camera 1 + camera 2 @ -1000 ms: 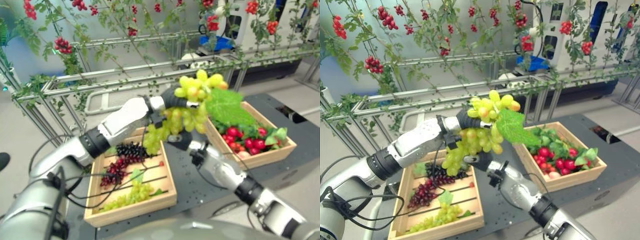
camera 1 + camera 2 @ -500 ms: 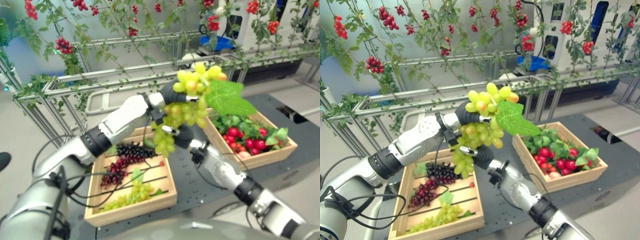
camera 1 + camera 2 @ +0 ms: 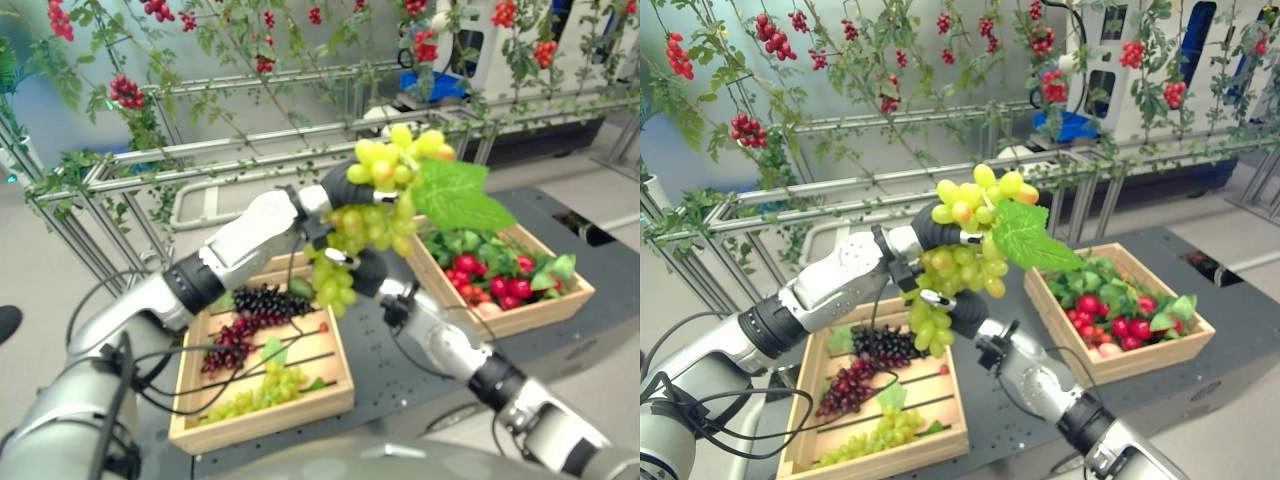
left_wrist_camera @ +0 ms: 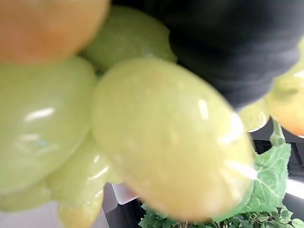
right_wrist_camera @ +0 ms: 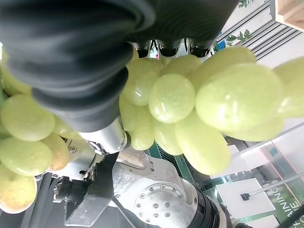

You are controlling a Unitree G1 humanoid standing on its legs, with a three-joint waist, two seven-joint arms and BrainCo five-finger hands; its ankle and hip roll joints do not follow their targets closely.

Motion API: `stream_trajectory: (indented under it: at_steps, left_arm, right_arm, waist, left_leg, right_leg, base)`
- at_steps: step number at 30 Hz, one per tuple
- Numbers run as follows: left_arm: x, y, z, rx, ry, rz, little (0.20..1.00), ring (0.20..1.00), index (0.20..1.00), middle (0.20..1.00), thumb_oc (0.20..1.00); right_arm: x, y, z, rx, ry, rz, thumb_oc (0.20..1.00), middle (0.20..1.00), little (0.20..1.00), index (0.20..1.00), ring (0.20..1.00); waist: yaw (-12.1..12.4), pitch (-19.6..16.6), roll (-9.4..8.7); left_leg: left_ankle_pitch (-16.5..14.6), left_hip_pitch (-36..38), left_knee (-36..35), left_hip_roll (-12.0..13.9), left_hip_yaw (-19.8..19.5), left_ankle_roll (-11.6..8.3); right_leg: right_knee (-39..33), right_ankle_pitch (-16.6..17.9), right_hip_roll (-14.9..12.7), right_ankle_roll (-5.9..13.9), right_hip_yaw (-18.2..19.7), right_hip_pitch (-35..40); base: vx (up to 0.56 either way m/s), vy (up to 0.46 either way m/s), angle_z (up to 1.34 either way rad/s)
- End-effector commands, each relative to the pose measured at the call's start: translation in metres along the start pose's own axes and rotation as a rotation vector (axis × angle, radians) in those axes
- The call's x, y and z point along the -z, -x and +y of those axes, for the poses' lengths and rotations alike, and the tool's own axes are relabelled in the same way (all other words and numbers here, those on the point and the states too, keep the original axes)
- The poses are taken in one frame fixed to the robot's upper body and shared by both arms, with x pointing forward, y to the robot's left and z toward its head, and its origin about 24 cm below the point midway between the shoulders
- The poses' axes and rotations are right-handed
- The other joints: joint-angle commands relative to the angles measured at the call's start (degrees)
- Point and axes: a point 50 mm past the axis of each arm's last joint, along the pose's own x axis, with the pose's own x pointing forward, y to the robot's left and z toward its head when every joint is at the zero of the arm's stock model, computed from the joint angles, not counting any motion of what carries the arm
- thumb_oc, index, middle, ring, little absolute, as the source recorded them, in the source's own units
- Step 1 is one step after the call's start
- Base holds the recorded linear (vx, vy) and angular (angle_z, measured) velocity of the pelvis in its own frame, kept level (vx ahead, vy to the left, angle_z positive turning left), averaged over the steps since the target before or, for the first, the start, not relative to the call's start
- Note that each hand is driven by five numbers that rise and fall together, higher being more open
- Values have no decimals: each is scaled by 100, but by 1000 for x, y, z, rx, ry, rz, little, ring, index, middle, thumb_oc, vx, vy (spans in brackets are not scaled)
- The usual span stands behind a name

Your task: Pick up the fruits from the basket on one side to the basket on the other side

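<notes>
Between both baskets, left hand [image 3: 335, 195] grips green grapes [image 3: 372, 215] (hanging lengthwise down) — right hand [image 3: 362, 272] unclear.

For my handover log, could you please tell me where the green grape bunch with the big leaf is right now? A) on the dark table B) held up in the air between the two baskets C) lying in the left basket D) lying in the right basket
B: the green grape bunch hangs between the left basket and the right basket, with the left hand at its top and the right hand under it.
</notes>
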Motion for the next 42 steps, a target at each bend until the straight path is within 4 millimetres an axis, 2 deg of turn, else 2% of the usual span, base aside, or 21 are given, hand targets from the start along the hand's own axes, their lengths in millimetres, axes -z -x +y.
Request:
stream_trajectory:
  at_steps: [1, 2, 3, 4, 10, 11, 14, 17, 19, 21, 24, 25, 30, 31, 32, 38, 39, 40, 41, 42]
  left_arm:
    - [-21, 4, 26, -93, -64, -100, 200, 200, 200, 200, 200]
    - [-21, 6, 27, -94, -62, -94, 476, 476, 476, 476, 476]
    - [-20, 8, 28, -94, -63, -88, 922, 922, 922, 922, 922]
    - [-20, 10, 29, -95, -64, -81, 1000, 1000, 1000, 1000, 1000]
    - [-18, 23, 33, -106, -60, -62, 1000, 1000, 1000, 1000, 1000]
    - [-18, 31, 37, -128, -59, -57, 1000, 1000, 1000, 1000, 1000]
    - [-19, 39, 40, -144, -61, -54, 1000, 1000, 1000, 1000, 1000]
    - [-24, 64, 47, -177, -78, -36, 1000, 1000, 1000, 1000, 1000]
    - [-26, 70, 48, -181, -83, -30, 1000, 1000, 1000, 1000, 1000]
    - [-29, 87, 51, -186, -101, -2, 1000, 1000, 1000, 1000, 1000]
    - [-32, 99, 52, -205, -104, -1, 1000, 1000, 1000, 1000, 1000]
    - [-33, 111, 53, -228, -96, 2, 1000, 1000, 1000, 1000, 1000]
    - [-36, 141, 57, -318, -98, 5, 1000, 1000, 1000, 1000, 1000]
    - [-36, 141, 56, -318, -98, 5, 1000, 1000, 1000, 1000, 1000]
    - [-36, 156, 58, -375, -100, 6, 1000, 1000, 1000, 1000, 1000]
    - [-32, 206, 51, -535, -103, 25, 1000, 1000, 1000, 1000, 1000]
    - [-28, 220, 48, -592, -91, 23, 1000, 1000, 1000, 1000, 1000]
    - [-27, 228, 46, -619, -89, 33, 1000, 1000, 1000, 1000, 1000]
    - [-27, 228, 45, -620, -89, 33, 1000, 1000, 1000, 1000, 1000]
    - [-22, 244, 40, -696, -77, 19, 1000, 1000, 1000, 1000, 1000]
  right_arm:
    - [-32, -16, 10, -71, 2, -179, 200, 200, 200, 200, 200]
    - [-32, -16, 9, -71, 8, -172, 200, 200, 200, 200, 200]
    - [-33, -15, 8, -67, 22, -166, 200, 200, 200, 200, 200]
    - [-35, -13, 7, -61, 31, -163, 200, 200, 200, 200, 200]
    - [-45, -8, 2, -42, 82, -170, 200, 200, 200, 200, 200]
    - [-52, -4, -2, -25, 108, -184, 200, 200, 200, 200, 200]
    - [-58, 1, -4, -12, 134, -197, 200, 200, 200, 200, 200]
    - [-78, 24, -13, 46, 196, -242, 200, 200, 200, 200, 200]
    - [-82, 30, -16, 66, 214, -248, 200, 200, 200, 200, 200]
    - [-97, 52, -24, 129, 273, -268, 200, 200, 200, 200, 200]
    - [-106, 65, -28, 165, 303, -285, 200, 200, 200, 200, 200]
    - [-116, 77, -30, 200, 332, -311, 200, 200, 200, 200, 200]
    - [-133, 105, -34, 289, 383, -388, 200, 200, 200, 200, 200]
    - [-133, 105, -34, 289, 383, -387, 200, 200, 200, 200, 200]
    - [-138, 117, -34, 328, 415, -405, 200, 200, 200, 200, 200]
    - [-156, 158, -31, 453, 519, -462, 200, 200, 200, 200, 200]
    - [-159, 169, -29, 483, 547, -470, 200, 200, 200, 200, 200]
    - [-160, 177, -29, 505, 555, -475, 200, 200, 200, 200, 200]
    - [-160, 177, -29, 505, 554, -475, 200, 200, 200, 200, 200]
    - [-162, 187, -25, 536, 591, -473, 200, 200, 200, 200, 200]
  waist:
    - [37, -65, -319]
    - [38, -61, -323]
    - [41, -61, -323]
    - [41, -63, -327]
    - [41, -66, -347]
    - [48, -68, -359]
    - [48, -70, -368]
    - [57, -68, -382]
    - [54, -67, -386]
    - [54, -53, -401]
    - [58, -52, -412]
    - [66, -37, -421]
    - [79, -23, -433]
    - [75, -24, -431]
    - [82, -21, -433]
    - [95, 2, -442]
    - [103, 12, -454]
    - [91, 12, -450]
    - [88, 11, -450]
    - [101, 24, -463]
  left_leg:
    - [-276, -144, 266, -237, 5, 130]
    - [-278, -140, 265, -239, 10, 130]
    - [-282, -139, 271, -241, 21, 129]
    - [-289, -132, 273, -244, 26, 131]
    - [-314, -113, 292, -238, 43, 134]
    - [-317, -108, 296, -232, 49, 132]
    - [-318, -104, 297, -227, 57, 131]
    - [-314, -101, 288, -211, 66, 125]
    - [-315, -97, 286, -210, 65, 123]
    - [-311, -89, 275, -209, 64, 117]
    - [-313, -86, 271, -204, 49, 114]
    - [-307, -91, 264, -199, 41, 113]
    - [-311, -83, 250, -191, 33, 113]
    - [-311, -82, 250, -191, 33, 113]
    - [-311, -86, 254, -189, 25, 114]
    - [-331, -83, 251, -186, 28, 117]
    - [-342, -89, 269, -188, 30, 122]
    - [-362, -94, 291, -190, 27, 128]
    - [-362, -94, 292, -190, 27, 128]
    - [-392, -122, 353, -205, 36, 136]
  right_leg:
    - [408, -145, -251, 474, -52, 34]
    - [409, -144, -250, 474, -46, 34]
    - [408, -146, -251, 475, -46, 39]
    - [411, -146, -248, 474, -37, 39]
    - [397, -145, -252, 481, -25, 55]
    - [393, -145, -254, 482, -22, 58]
    - [393, -146, -253, 482, -13, 62]
    - [390, -151, -250, 480, -15, 68]
    - [392, -153, -251, 481, -23, 73]
    - [390, -149, -255, 489, -33, 70]
    - [389, -150, -252, 491, -38, 67]
    - [386, -152, -253, 491, -38, 64]
    - [390, -175, -245, 489, -63, 66]
    - [390, -176, -244, 489, -63, 67]
    - [398, -183, -239, 481, -71, 61]
    - [361, -185, -231, 475, -57, 63]
    - [357, -184, -238, 473, -54, 61]
    - [357, -185, -237, 473, -41, 57]
    - [357, -185, -237, 473, -42, 57]
    - [355, -185, -243, 468, -31, 53]
  base:
    - [0, 0, 0]
    - [0, 0, 0]
    - [0, 0, 0]
    - [0, 0, 0]
    - [0, 0, 0]
    - [0, 0, 0]
    - [0, 0, 0]
    - [0, 0, 0]
    - [9, 1, 2]
    - [19, 4, 5]
    - [0, 0, 0]
    - [0, 0, 0]
    - [0, 0, 0]
    - [0, 0, 0]
    - [0, 0, 0]
    - [0, 0, 0]
    - [0, 0, 0]
    - [0, 0, 0]
    - [0, 0, 0]
    - [0, 0, 0]
